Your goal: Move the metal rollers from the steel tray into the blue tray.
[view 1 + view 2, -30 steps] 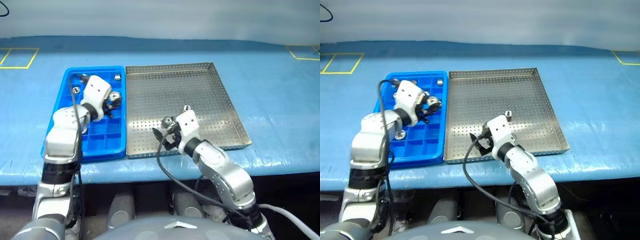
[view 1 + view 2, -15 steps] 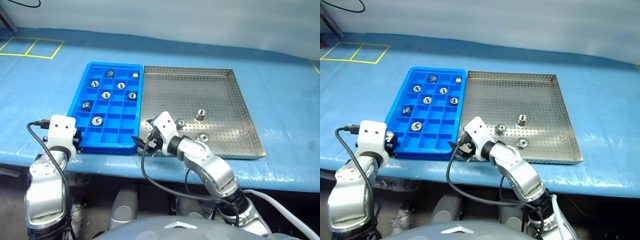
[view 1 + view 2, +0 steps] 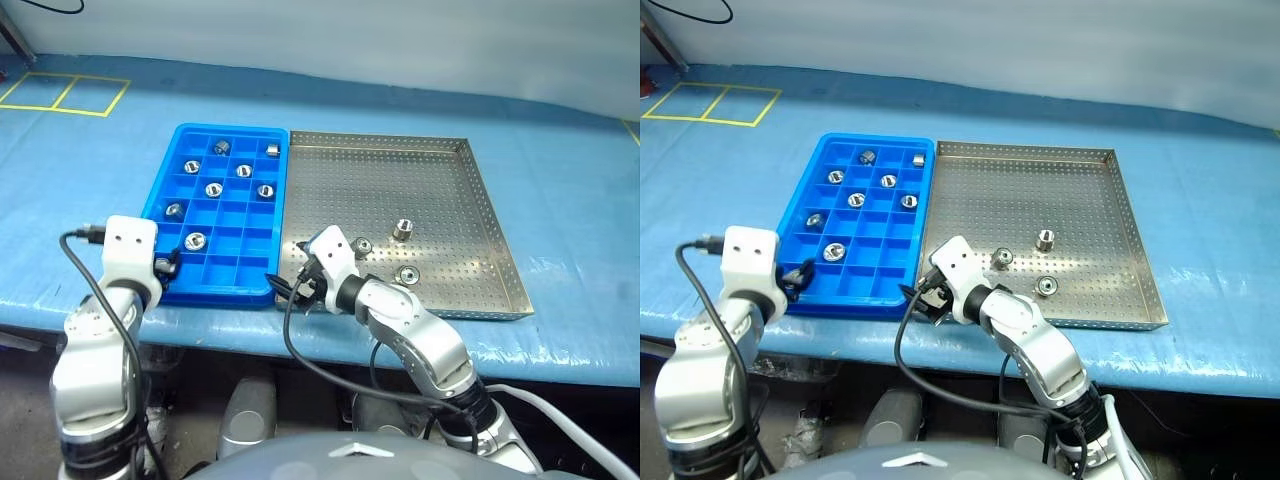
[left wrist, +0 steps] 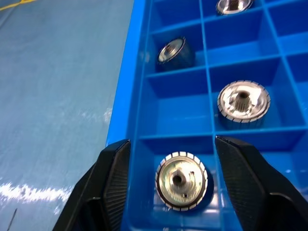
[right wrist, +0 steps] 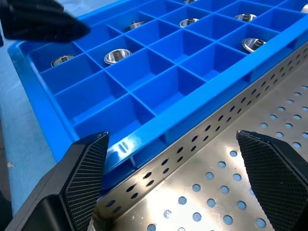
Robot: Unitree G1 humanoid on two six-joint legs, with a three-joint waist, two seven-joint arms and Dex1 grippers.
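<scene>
Surface (image 3: 560, 180): I see a blue-covered surface carrying two trays side by side, their long edges touching.
Blue tray (image 3: 158, 196): the bright blue rectangular plastic tray with square compartments lies on my left.
Steel tray (image 3: 440, 200): the silver-grey perforated sheet-metal tray with low rims lies on my right.
Rollers in the blue tray: I count eight shiny silver ring-like metal rollers spread over separate compartments further in, e.g. one (image 3: 196, 240) in the second column near the front; a ninth roller (image 4: 181, 181) sits in the near left corner compartment.
Rollers in the steel tray: three remain, one upright (image 3: 402, 229), one (image 3: 407, 274) near the front rim, one (image 3: 362, 245) just beside my right wrist housing.
Left gripper (image 4: 173, 190): I hold it at the blue tray's near left corner, jaws wide, one black finger either side of the corner roller and clear of it.
Right gripper (image 5: 173, 192): I hold it low over the steel tray's near left corner, jaws spread wide, nothing between them, facing the blue tray's wall.
</scene>
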